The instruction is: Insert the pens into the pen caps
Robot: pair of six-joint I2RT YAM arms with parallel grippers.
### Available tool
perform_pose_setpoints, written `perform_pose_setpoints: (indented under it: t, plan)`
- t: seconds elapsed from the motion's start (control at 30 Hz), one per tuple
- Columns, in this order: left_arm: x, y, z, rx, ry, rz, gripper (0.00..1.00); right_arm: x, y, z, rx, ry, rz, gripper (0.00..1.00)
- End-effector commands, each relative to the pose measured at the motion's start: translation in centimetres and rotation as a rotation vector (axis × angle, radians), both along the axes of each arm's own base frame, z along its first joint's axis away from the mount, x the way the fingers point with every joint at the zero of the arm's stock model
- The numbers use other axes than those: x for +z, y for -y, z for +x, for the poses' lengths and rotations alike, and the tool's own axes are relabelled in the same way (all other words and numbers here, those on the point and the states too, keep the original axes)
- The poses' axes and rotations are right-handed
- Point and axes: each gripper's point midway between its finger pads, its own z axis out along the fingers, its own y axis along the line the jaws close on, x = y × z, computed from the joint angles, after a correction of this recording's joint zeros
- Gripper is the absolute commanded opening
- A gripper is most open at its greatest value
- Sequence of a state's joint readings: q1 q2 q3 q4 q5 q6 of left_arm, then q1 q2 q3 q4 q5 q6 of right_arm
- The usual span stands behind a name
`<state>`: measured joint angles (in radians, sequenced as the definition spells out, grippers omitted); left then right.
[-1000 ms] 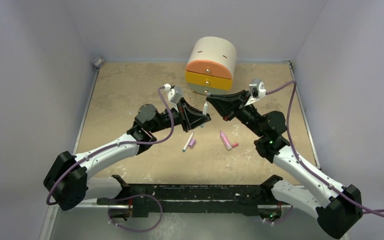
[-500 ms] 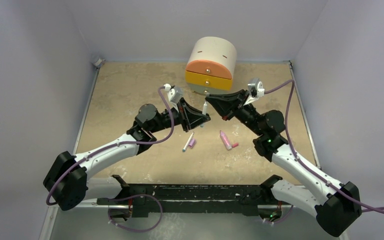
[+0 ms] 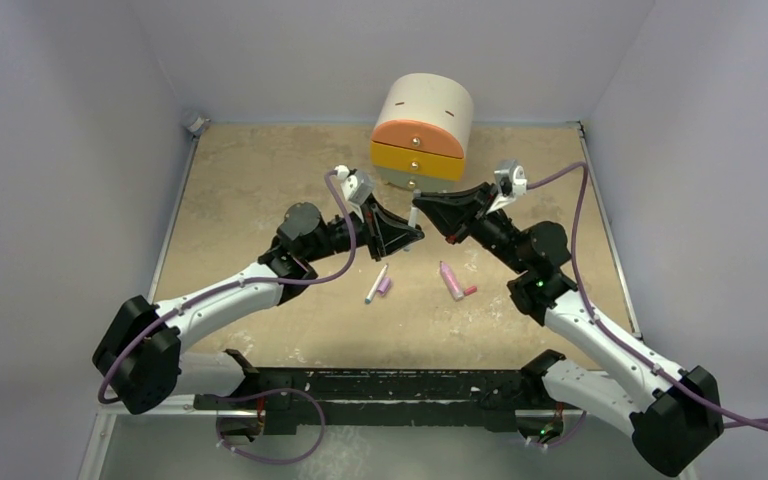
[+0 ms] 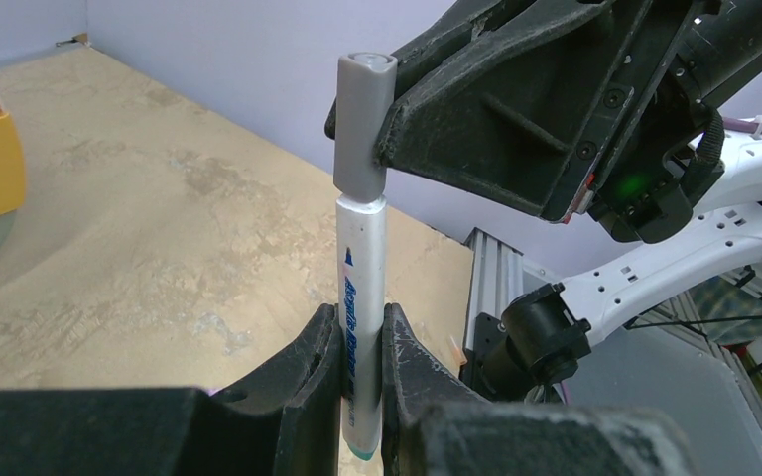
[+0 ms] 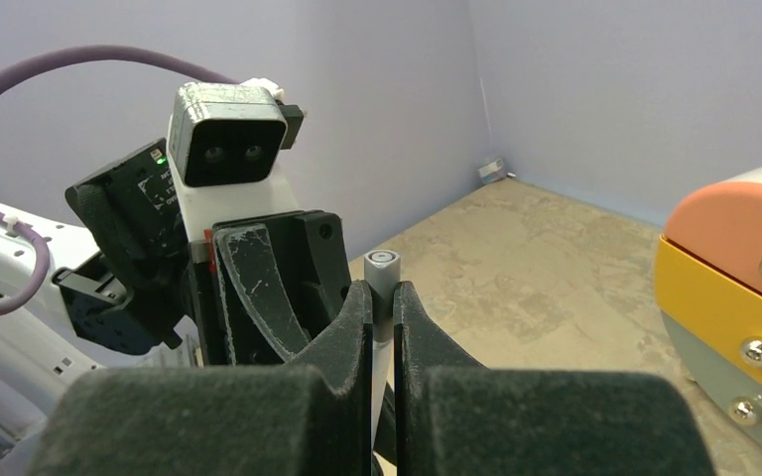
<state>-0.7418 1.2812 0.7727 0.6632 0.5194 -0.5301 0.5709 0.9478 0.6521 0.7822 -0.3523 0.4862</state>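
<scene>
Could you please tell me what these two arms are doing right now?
The left gripper holds a white pen upright, and the right gripper holds a grey cap on its top end. Whether the cap is pressed fully home is unclear. A second white pen, a purple cap, a pink pen and a reddish cap lie on the table below.

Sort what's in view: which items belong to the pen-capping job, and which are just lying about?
Job: white pen in left end effector; grey cap in right end effector; teal-tipped pen; purple cap; pink pen; reddish cap.
Lying about: drawer unit; small object in far left corner.
</scene>
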Motion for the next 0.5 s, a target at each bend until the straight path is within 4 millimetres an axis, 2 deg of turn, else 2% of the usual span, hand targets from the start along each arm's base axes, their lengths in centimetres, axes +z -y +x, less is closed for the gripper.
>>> perform_pose_setpoints:
  t: [0.0,0.1,0.2,0.3,0.47]
  plan:
    - [3.8,0.0,0.2,0.016,0.112,-0.075,0.0,0.5,-0.4,-0.9,0.044,0.02,-0.008,0.0]
    - [4.7,-0.3,0.3,0.035,0.126,-0.096,0.0,0.1,-0.4,-1.0,0.05,0.018,-0.012,0.0]
    - [6.4,-1.1,0.4,0.08,0.154,-0.149,0.0,-0.2,-0.5,-1.2,0.061,0.018,-0.011,0.0]
    - [7.6,-1.6,0.4,0.103,0.182,-0.186,0.0,0.3,-0.7,-2.2,0.102,0.047,0.005,0.0]
    - [6.5,-1.2,1.0,0.112,0.175,-0.161,0.0,1.7,-0.5,-2.7,0.112,0.082,0.015,0.0]
